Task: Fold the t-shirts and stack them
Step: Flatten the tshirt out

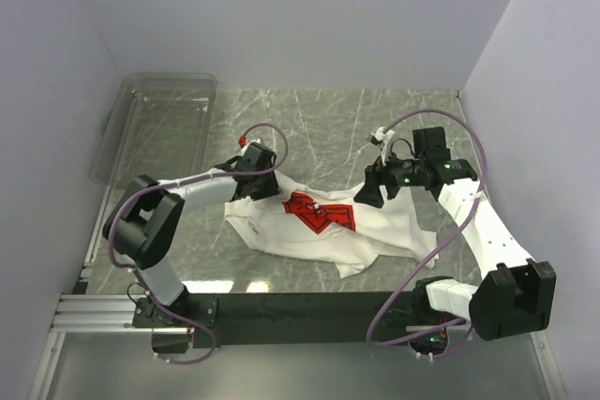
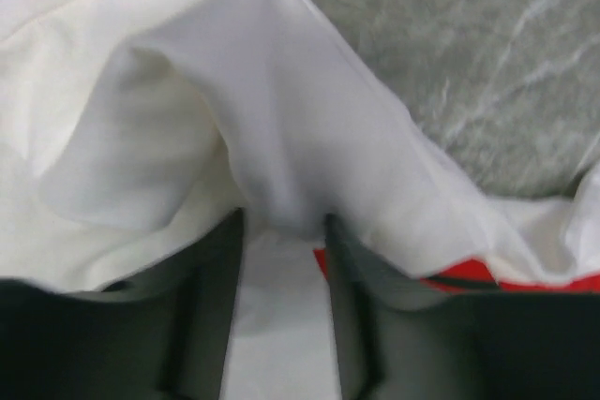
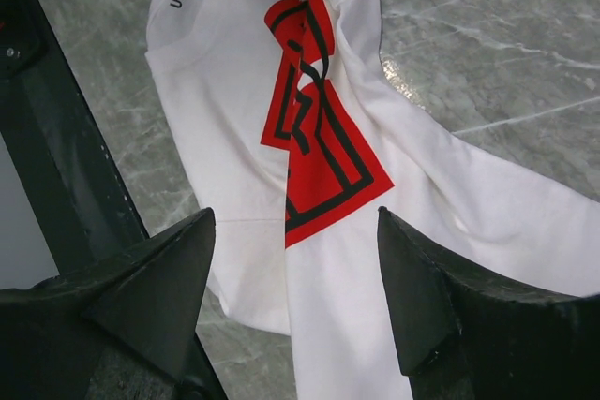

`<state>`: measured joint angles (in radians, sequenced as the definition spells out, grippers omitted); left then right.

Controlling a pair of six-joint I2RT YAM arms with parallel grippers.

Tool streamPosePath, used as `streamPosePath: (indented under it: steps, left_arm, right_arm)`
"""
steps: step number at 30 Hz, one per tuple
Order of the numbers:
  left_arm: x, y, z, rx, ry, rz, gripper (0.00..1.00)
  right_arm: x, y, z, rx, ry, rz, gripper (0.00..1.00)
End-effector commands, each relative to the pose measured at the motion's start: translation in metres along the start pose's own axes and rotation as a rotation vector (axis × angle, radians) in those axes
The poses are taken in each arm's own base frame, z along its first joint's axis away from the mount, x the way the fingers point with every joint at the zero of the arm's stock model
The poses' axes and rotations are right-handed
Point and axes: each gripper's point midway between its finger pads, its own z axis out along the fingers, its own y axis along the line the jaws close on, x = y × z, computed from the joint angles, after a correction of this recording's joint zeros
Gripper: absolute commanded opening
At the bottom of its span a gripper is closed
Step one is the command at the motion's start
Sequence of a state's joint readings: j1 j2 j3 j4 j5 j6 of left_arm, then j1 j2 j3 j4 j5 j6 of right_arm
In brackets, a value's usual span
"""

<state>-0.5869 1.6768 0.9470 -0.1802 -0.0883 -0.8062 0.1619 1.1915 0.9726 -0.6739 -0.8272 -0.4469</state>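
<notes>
Bright even light; soft shadows; left wrist view blurred close-up.

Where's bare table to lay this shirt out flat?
Widest bare marble lies beyond the t-shirt, between the clear bin and the right wall. A thin strip runs between t-shirt and front rail. Centre is crowded: left gripper and right gripper at the t-shirt.

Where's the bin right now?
Top view: the bin sits at the table's far left corner, apart from the shirt lying mid-table.

White links, black joints, purple cables
</notes>
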Motion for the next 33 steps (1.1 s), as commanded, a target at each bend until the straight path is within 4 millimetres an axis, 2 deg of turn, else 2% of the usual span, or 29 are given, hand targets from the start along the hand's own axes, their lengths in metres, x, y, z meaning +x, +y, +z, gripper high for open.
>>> streamPosePath:
  steps: [1,3,4,7,10,11,12,13,14,15,16,17,18,19,20,22,24,26,27,28,29,30,31,33]
  left_arm:
    - [-0.033,-0.014,0.005,-0.017,-0.106,-0.056,0.36]
    - [-0.04,-0.015,0.003,-0.025,-0.128,-0.058,0.28]
    - [-0.043,-0.016,0.001,-0.027,-0.138,-0.059,0.21]
    - [-0.056,-0.03,-0.013,0.021,-0.163,-0.043,0.05]
    - [-0.071,-0.053,-0.03,0.095,-0.177,-0.033,0.01]
    - [-0.083,-0.069,-0.039,0.137,-0.191,-0.029,0.01]
    - [-0.085,-0.074,-0.036,0.145,-0.18,-0.028,0.01]
    - [-0.09,-0.077,-0.036,0.146,-0.169,-0.032,0.03]
    - [-0.105,-0.093,-0.041,0.187,-0.181,-0.047,0.06]
    - [-0.107,-0.093,-0.029,0.196,-0.147,-0.06,0.13]
    - [-0.115,-0.097,-0.025,0.214,-0.147,-0.076,0.34]
    - [-0.132,-0.112,-0.028,0.266,-0.155,-0.096,0.42]
    - [-0.134,-0.11,-0.013,0.286,-0.113,-0.114,0.49]
    - [-0.152,-0.12,-0.016,0.329,-0.134,-0.126,0.55]
    - [-0.154,-0.12,-0.008,0.331,-0.118,-0.137,0.56]
    - [-0.173,-0.129,-0.016,0.352,-0.151,-0.112,0.57]
    - [-0.174,-0.127,-0.026,0.329,-0.168,-0.024,0.57]
    - [-0.168,-0.11,-0.029,0.26,-0.192,0.051,0.57]
    - [-0.169,-0.11,-0.044,0.269,-0.218,0.082,0.57]
    - [-0.15,-0.092,-0.037,0.231,-0.191,0.11,0.58]
    - [-0.147,-0.089,-0.049,0.237,-0.208,0.161,0.58]
    - [-0.14,-0.085,-0.05,0.239,-0.207,0.191,0.59]
    - [-0.123,-0.072,-0.044,0.216,-0.175,0.215,0.59]
    - [-0.11,-0.068,-0.044,0.211,-0.162,0.294,0.58]
  right_arm:
    - [-0.005,0.005,-0.006,-0.041,-0.052,-0.02,0.76]
    - [-0.003,0.005,-0.007,-0.044,-0.055,-0.018,0.76]
    - [-0.003,0.004,-0.009,-0.045,-0.062,-0.016,0.76]
    - [-0.002,0.005,-0.011,-0.051,-0.066,-0.014,0.76]
    - [-0.002,0.004,-0.014,-0.048,-0.073,-0.009,0.75]
    - [-0.002,0.002,-0.015,-0.044,-0.076,-0.004,0.75]
    - [-0.002,0.002,-0.016,-0.044,-0.078,-0.006,0.75]
    - [-0.001,0.002,-0.017,-0.046,-0.077,0.003,0.75]
    - [-0.001,0.0,-0.018,-0.042,-0.082,0.005,0.75]
    - [0.0,0.0,-0.018,-0.042,-0.08,0.01,0.75]
    - [0.001,-0.001,-0.019,-0.042,-0.081,0.012,0.75]
    - [0.001,-0.002,-0.02,-0.041,-0.081,0.016,0.75]
    - [0.002,-0.004,-0.021,-0.035,-0.085,0.024,0.75]
    - [0.002,-0.004,-0.021,-0.038,-0.083,0.028,0.75]
    - [0.004,-0.004,-0.021,-0.043,-0.081,0.037,0.74]
    - [0.005,-0.005,-0.022,-0.045,-0.079,0.047,0.74]
    - [0.009,-0.003,-0.022,-0.051,-0.072,0.05,0.74]
    - [0.011,-0.004,-0.022,-0.047,-0.069,0.049,0.73]
    - [0.011,-0.004,-0.022,-0.045,-0.067,0.042,0.73]
    - [0.011,-0.005,-0.022,-0.042,-0.064,0.04,0.73]
    - [0.011,-0.006,-0.022,-0.038,-0.064,0.041,0.73]
    - [0.011,-0.007,-0.022,-0.037,-0.061,0.039,0.73]
    - [0.012,-0.007,-0.022,-0.037,-0.059,0.043,0.73]
    - [0.013,-0.007,-0.021,-0.037,-0.055,0.044,0.73]
